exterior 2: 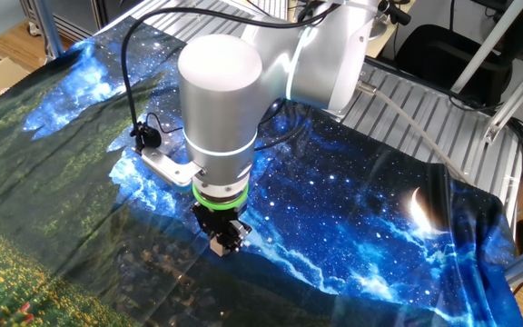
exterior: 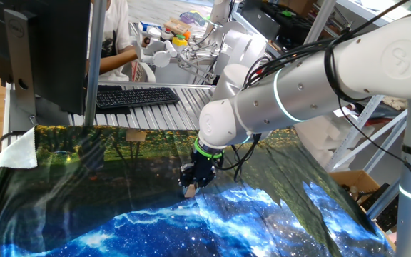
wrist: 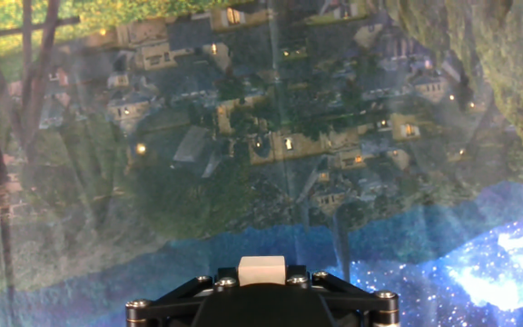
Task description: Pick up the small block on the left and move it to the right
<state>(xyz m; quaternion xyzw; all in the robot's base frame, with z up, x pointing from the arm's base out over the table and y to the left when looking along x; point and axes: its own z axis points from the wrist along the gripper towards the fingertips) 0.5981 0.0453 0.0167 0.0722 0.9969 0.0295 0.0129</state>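
The small block (wrist: 261,270) is a pale tan cube held between the black fingers of my gripper (wrist: 261,277), low in the middle of the hand view. In one fixed view the gripper (exterior: 191,187) hangs just above the printed cloth with the block (exterior: 190,190) showing at its tips. From the other side, the gripper (exterior 2: 221,242) points straight down under the white wrist, and the block (exterior 2: 218,245) shows as a tan spot between the fingers. The block appears lifted slightly off the cloth.
A printed cloth (exterior 2: 361,209) with starry blue and dark village scenes covers the table. A keyboard (exterior: 135,96) and a monitor (exterior: 41,50) stand behind the table. A flat tan piece (exterior: 135,135) lies near the cloth's far edge. Metal slats (exterior 2: 425,118) border one side.
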